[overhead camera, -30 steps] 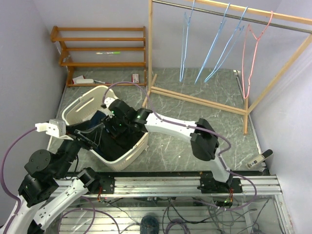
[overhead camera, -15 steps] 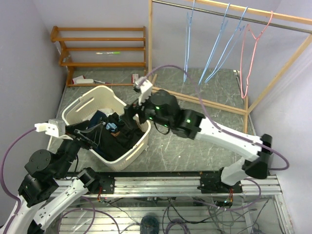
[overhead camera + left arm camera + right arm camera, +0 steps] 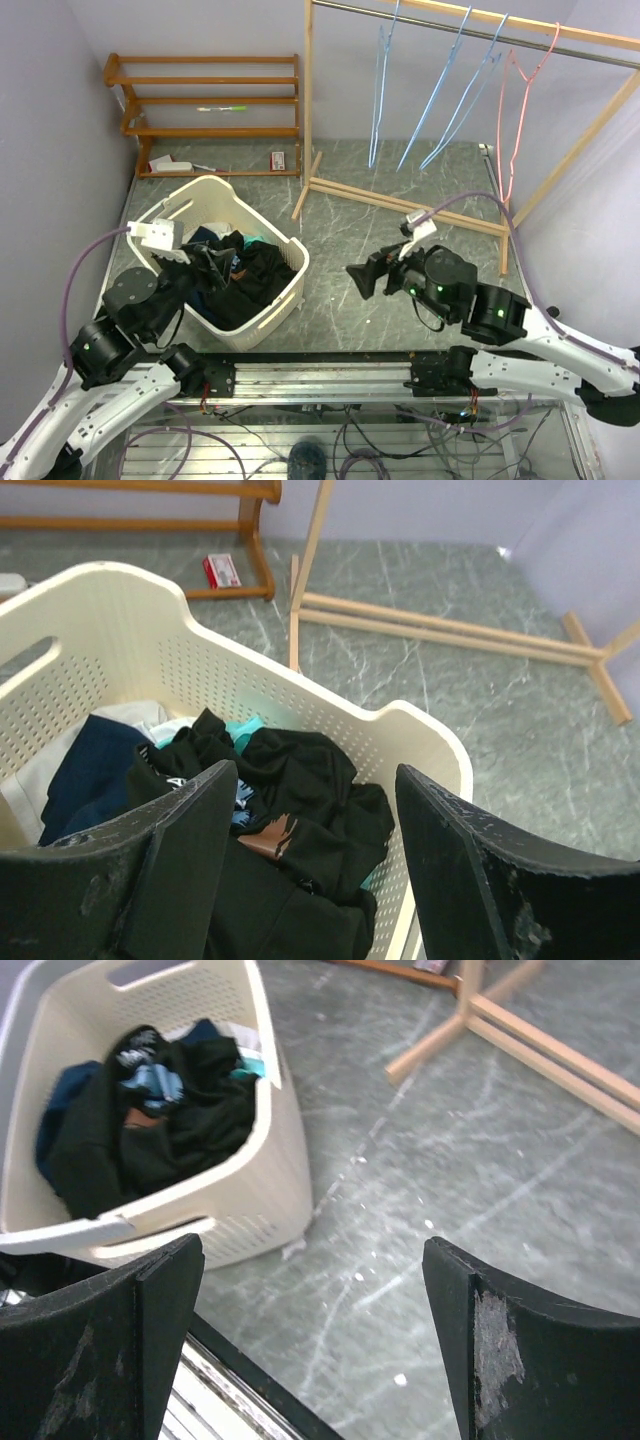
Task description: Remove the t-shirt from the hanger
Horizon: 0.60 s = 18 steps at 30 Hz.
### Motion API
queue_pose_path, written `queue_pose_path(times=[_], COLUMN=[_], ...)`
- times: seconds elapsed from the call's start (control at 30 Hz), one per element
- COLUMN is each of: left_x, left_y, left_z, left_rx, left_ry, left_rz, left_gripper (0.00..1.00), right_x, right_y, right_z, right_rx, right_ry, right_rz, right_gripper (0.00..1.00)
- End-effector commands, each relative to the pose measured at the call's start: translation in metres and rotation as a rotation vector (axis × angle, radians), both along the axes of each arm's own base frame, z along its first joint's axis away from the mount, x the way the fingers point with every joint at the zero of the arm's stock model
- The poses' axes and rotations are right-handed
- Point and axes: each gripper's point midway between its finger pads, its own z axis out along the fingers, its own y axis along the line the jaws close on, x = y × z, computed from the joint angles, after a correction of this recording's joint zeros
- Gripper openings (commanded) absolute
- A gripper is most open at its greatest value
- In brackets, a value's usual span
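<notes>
T-shirt (image 3: 255,275) first: it is the black one, and it lies all bunched up in the white basket (image 3: 275,310) at the near left of the bench (image 3: 400,325). We see no hanger inside it, so we think it is off, but the folds could hide something.

Closest to us are the two arms. Our left claw (image 3: 312,780) hangs right over the basket with its two fingers wide apart and nothing in it. The shirt is just below it, so the left arm is the nearer one by far. Our right claw (image 3: 312,1250) is also wide apart and holds nothing. It hangs over bare bench, well to the right of the basket. From there the shirt lies to the left, with the basket wall in between.

The shirt is a crumpled heap, so we cannot tell which way its long side runs. Any new grab would have to go straight down from the left claw.

A second ago the right arm reached across, and its claw was down in the black cloth. Half a second ago it was up over the basket's far right corner. Now it has pulled away to the right. The left arm has stayed over the basket.

Far back, the blue hangers (image 3: 380,90) and the pink hanger (image 3: 505,130) hang bare on the wooden rack (image 3: 400,200).
</notes>
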Motion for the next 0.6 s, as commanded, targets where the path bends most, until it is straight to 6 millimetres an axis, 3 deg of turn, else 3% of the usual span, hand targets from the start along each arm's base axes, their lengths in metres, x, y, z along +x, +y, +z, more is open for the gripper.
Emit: queue_pose_path(times=[0.0,0.27,0.47,0.57], left_x=[0.003,0.005,0.005,0.006], left_y=[-0.006,-0.007,-0.005,-0.004], left_z=[-0.002,-0.004,-0.004,-0.005], left_rx=[0.028,0.033,0.033,0.035], left_ry=[0.026,0.032,0.030,0.032], left_rz=[-0.018,-0.015,-0.006,0.001], left_gripper=[0.75,0.75,0.75,0.75], right_x=[0.000,-0.008,-0.019,-0.019], right_y=[-0.048,-0.099,-0.104,-0.103], right_z=[-0.028,-0.029,-0.010,-0.013], right_rx=[-0.032,0.061,0.144,0.135], right_ry=[0.072,0.084,0.033,0.037], right_rz=[-0.176,-0.301,-0.227,-0.225], right_gripper=[0.91,0.90,0.84,0.84])
